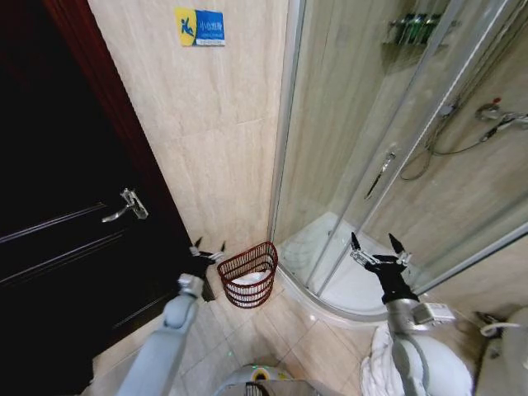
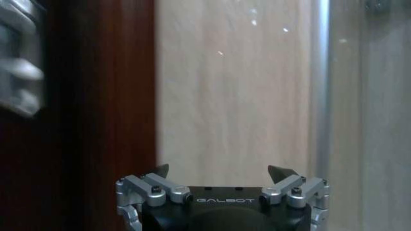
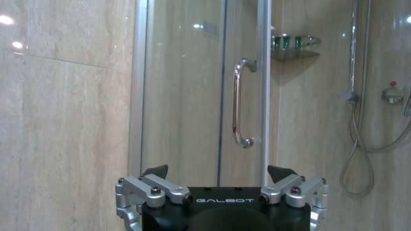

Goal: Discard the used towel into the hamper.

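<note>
Both pincers are hanging spread and empty: left pincer (image 1: 209,249) beside the hamper (image 1: 248,276); right pincer (image 1: 378,247) need not reach down for a towel, as a white one is already in the hamper.

Bathroom, likely hotel or apartment. Evidence: curved glass shower enclosure (image 1: 388,165) with metal frame and white shower tray (image 1: 346,280); chrome door handle (image 3: 239,103) on the glass door; shower hose and mixer valve (image 1: 495,115) on the wall inside; corner shelf with toiletry bottles (image 1: 417,29). Beige stone-look tile on walls and floor (image 1: 280,330). Dark wood door (image 1: 58,247) with lever handle (image 1: 124,206). Blue and yellow slip-warning sign (image 1: 200,26) on the wall. White towel (image 1: 384,359) at lower right beside a white fixture (image 1: 511,355), type unclear. Small woven hamper (image 1: 247,276) on the floor in the corner by the enclosure.
</note>
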